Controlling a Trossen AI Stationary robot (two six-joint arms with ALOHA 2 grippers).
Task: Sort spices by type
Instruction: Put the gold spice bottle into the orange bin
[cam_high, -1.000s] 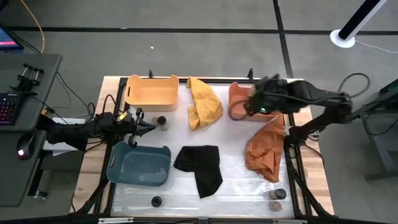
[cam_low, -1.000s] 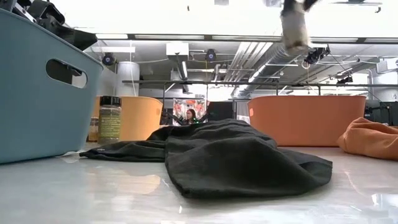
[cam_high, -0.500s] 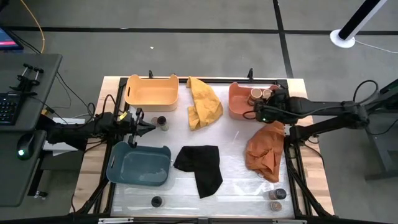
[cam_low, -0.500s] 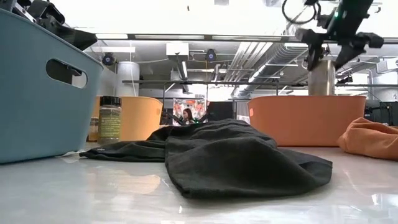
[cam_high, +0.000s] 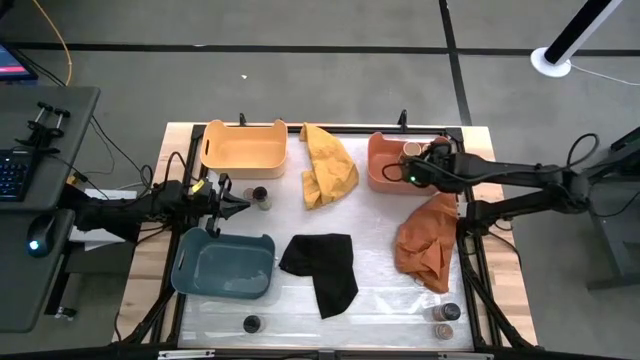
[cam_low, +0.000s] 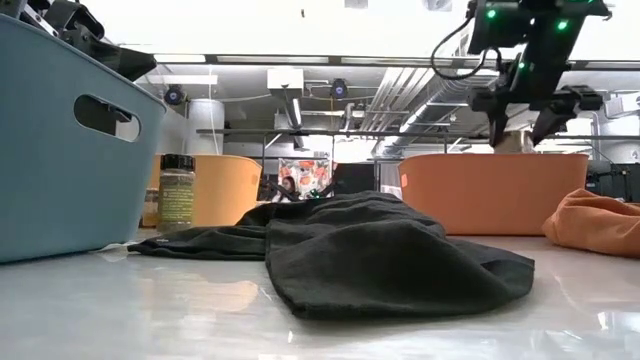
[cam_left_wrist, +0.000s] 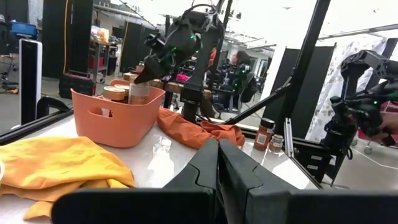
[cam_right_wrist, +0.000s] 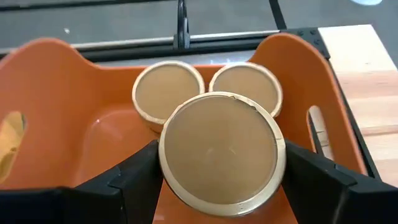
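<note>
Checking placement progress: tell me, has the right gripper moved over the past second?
Yes. The right gripper, holding a tan-lidded jar, came down over the coral tray.

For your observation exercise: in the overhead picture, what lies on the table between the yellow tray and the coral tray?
In the high view, a crumpled yellow cloth lies between the yellow tray and the coral tray; nothing else sits in that stretch.

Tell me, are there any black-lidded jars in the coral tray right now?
No, the coral tray holds only tan-lidded jars, one between the right gripper's fingers.

Grey floor w/ dark seams; ceiling ducts; desk beside table.
</note>
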